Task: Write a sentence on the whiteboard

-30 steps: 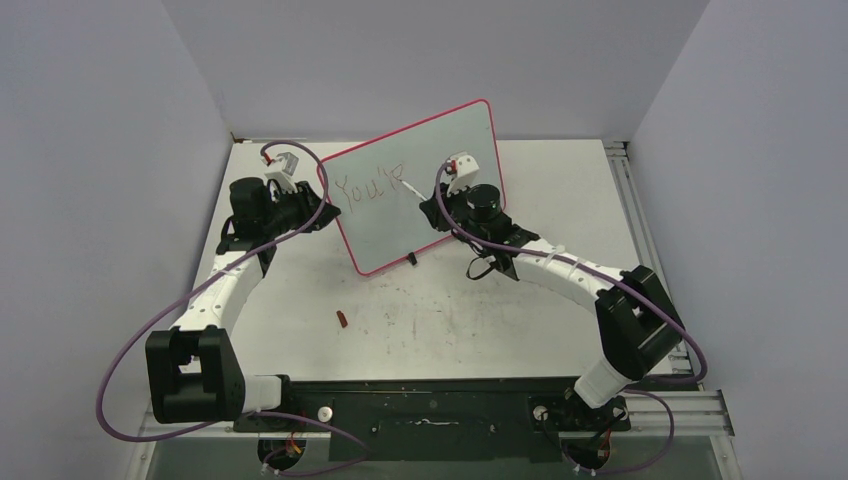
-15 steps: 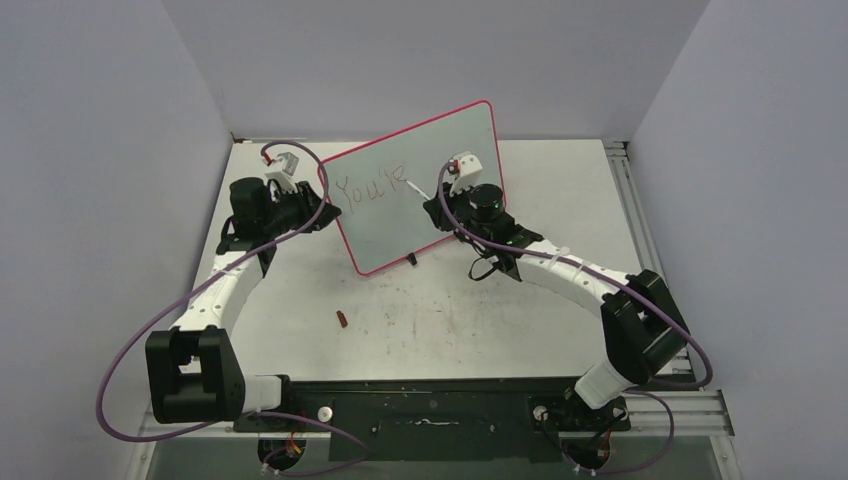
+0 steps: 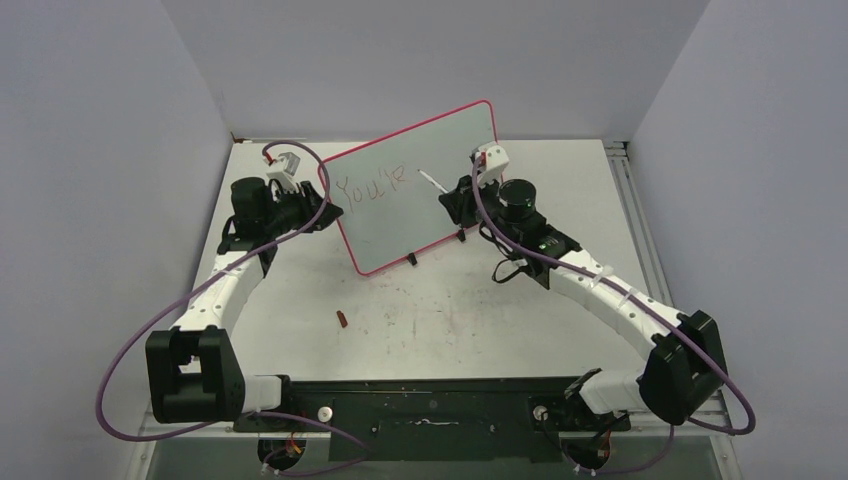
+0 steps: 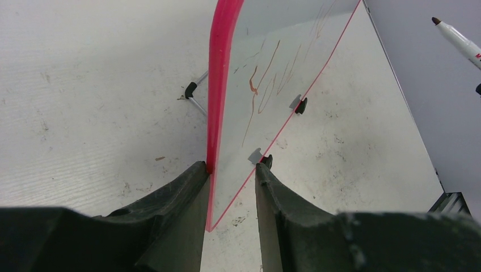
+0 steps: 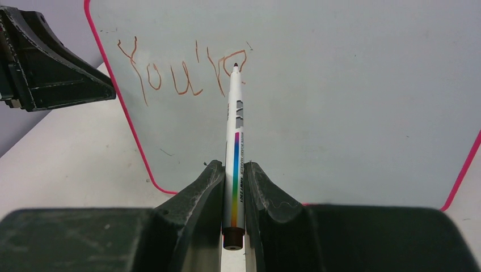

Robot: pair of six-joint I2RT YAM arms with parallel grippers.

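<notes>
The whiteboard (image 3: 425, 215) stands tilted on its black clip feet at mid-table, with a pink-red rim. The sentence (image 3: 372, 185) reads about "You're" in thin reddish-brown letters, one line only; it also shows in the right wrist view (image 5: 170, 76) and edge-on in the left wrist view (image 4: 264, 85). My left gripper (image 3: 328, 213) is part open at the board's left edge, its fingers either side of the rim (image 4: 218, 85). My right gripper (image 3: 455, 196) is shut on a white marker (image 5: 234, 147) with a rainbow stripe. The marker's tip (image 5: 235, 66) points at the last letter, off the board's surface.
A small red cap (image 3: 341, 319) lies on the table in front of the board. A black clip foot (image 3: 412, 259) and a second one (image 3: 461, 235) hold up the board's lower edge. A wire stand leg (image 4: 193, 93) props it behind. Grey walls enclose the table.
My right arm has drawn back to the right and lifted the marker off the board. The last letter has gained strokes. The left arm and the board have not moved.
</notes>
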